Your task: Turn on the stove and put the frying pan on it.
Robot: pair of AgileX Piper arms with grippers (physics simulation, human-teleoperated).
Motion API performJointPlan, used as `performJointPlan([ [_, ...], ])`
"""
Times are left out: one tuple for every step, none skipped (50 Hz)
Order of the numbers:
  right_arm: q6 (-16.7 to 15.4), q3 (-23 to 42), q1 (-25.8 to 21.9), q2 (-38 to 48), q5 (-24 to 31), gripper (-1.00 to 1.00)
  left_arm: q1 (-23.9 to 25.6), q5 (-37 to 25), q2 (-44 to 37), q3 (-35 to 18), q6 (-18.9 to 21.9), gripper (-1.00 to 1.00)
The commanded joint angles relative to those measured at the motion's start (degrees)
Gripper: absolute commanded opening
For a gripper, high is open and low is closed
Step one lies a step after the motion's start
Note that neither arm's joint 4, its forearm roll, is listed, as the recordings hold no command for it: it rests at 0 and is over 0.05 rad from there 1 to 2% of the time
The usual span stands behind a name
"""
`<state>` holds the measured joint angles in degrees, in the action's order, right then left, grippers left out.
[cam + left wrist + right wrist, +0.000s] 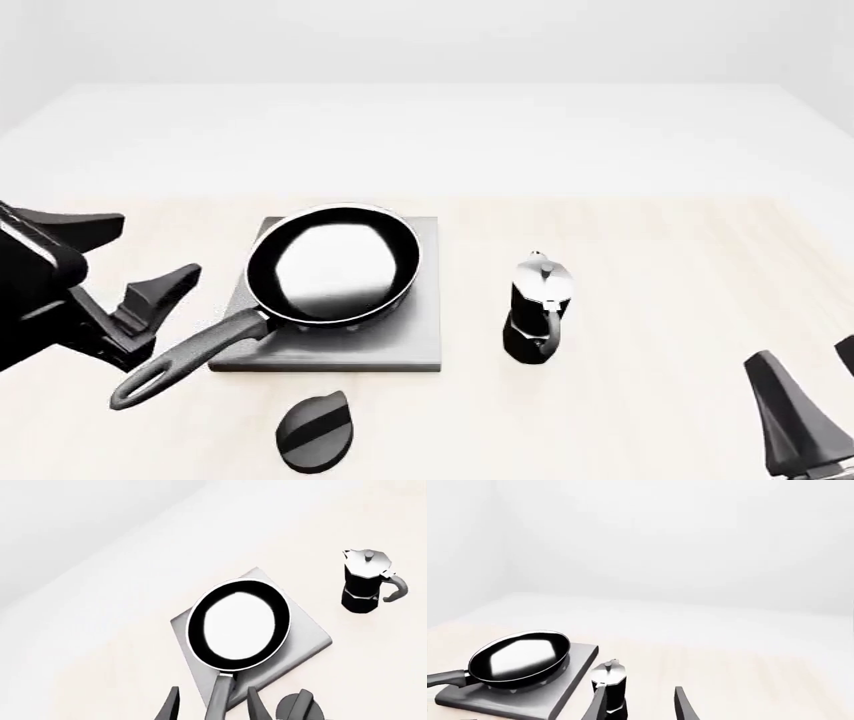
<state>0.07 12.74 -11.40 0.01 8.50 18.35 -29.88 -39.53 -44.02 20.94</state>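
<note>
The pan (334,262) sits on the stove (400,345), its bowl over the rings and its handle (187,358) jutting off the near-left corner above the table (641,250). It looks rigid and glossy, probably slippery at the rim and front-heavy if lifted by the far end, so the handle near the bowl is the sensible place to take hold (the loop end would give more swing). The left tool (212,707) is released, its fingers spread either side of the handle without closing on it; the right tool (639,705) is also released, holding nothing, well apart from the stove. Counted: one pan, one stove, one knob (315,432) just in front of the stove, one moka pot (538,310) beside it, two tools.
</note>
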Motion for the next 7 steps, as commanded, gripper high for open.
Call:
performJointPlan([
  [-0.3,4.5,0.0,0.0,2.0,1.0,0.4,-4.4,10.3,-1.0,-8.4,1.0],
  [-0.1,5.1,0.1,0.0,2.2,1.0,0.1,-5.0,11.7,-1.0,-9.1,1.0],
  [-0.1,5.5,0.3,0.0,2.4,1.0,-0.2,-5.3,12.8,-1.0,-9.6,1.0],
  [0.0,6.4,0.8,0.0,2.6,1.0,-0.8,-5.9,14.6,-1.5,-12.7,1.0],
  [0.2,7.0,2.4,0.0,3.0,1.0,-0.9,-6.1,15.9,-1.7,-14.8,1.0],
  [0.8,7.6,3.9,0.0,3.3,1.0,-0.8,-5.9,17.9,-2.1,-16.9,1.0],
  [2.4,8.7,7.8,0.0,3.6,1.0,-2.6,-4.4,21.3,-3.0,-23.3,1.0],
])
